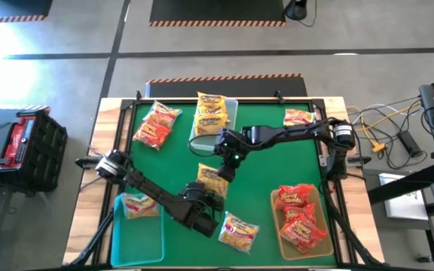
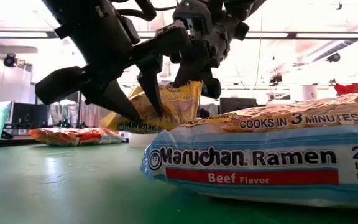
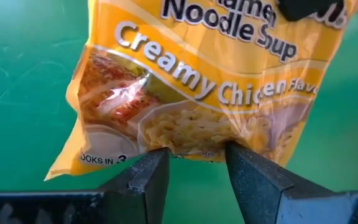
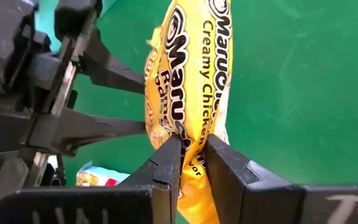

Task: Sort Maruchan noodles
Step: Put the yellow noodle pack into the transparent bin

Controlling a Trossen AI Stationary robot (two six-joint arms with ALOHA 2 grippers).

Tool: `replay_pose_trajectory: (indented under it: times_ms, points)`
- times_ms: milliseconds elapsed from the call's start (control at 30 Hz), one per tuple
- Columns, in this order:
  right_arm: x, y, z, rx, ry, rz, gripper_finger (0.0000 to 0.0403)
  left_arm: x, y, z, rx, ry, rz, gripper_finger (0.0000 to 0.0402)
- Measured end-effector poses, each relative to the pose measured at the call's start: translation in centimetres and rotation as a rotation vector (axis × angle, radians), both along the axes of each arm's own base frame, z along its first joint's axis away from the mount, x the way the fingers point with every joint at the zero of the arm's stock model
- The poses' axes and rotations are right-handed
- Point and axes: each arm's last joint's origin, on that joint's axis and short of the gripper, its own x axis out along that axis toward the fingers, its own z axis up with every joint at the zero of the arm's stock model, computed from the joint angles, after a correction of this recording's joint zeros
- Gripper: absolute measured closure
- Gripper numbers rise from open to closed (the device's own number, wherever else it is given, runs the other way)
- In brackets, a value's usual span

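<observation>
While both arms meet over the middle of the green surface (image 1: 262, 177), I see a yellow Creamy Chicken packet (image 1: 212, 181) held up between them, clear of the mat. My right hand (image 4: 191, 152) has its fingers pressed onto one edge of that packet, pinching the crinkled plastic. My left hand (image 3: 194, 158) sits at the opposite edge with its fingers spread; the packet's lower rim lies right at the gap between the tips, and I cannot tell whether they touch it.

Around the pair, a Beef packet (image 1: 239, 232) lies flat just beside the left arm, and in the low view it fills the foreground (image 2: 260, 155), blocking much of the mat behind. A teal bin (image 1: 119, 237) at the left front holds one packet (image 1: 140, 205). An orange tray (image 1: 275, 218) at the right front holds red packets (image 1: 300, 218). Farther back, a red packet and a Beef one lie on the mat, two yellow ones (image 1: 211, 111) rest in a clear bin (image 1: 232, 109), and another packet (image 1: 298, 117) sits near the right arm's base.
</observation>
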Motion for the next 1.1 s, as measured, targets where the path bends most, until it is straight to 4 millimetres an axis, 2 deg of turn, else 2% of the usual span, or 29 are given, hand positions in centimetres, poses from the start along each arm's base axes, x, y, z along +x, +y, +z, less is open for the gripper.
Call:
replay_pose_trajectory:
  times_ms: [367, 633, 833, 1100]
  points:
    - [0.1, -1.3, 2.1, -0.111, 0.001, 0.008, 0.0344, 0.8, 2.0, 0.7, 0.046, -0.011, 0.067, 0.0260]
    - [-0.4, -3.8, 2.9, -0.138, -0.017, -0.022, 0.0344, 1.7, 4.6, 0.9, 0.077, -0.004, 0.125, 0.0260]
    - [-0.8, -6.3, 2.9, -0.162, -0.029, -0.050, 0.0344, 2.3, 7.5, 1.4, 0.101, 0.037, 0.163, 0.0260]
    - [-2.0, -10.6, 3.1, -0.199, -0.042, -0.128, 0.0344, 2.8, 13.1, 3.2, 0.161, 0.118, 0.199, 0.0261]
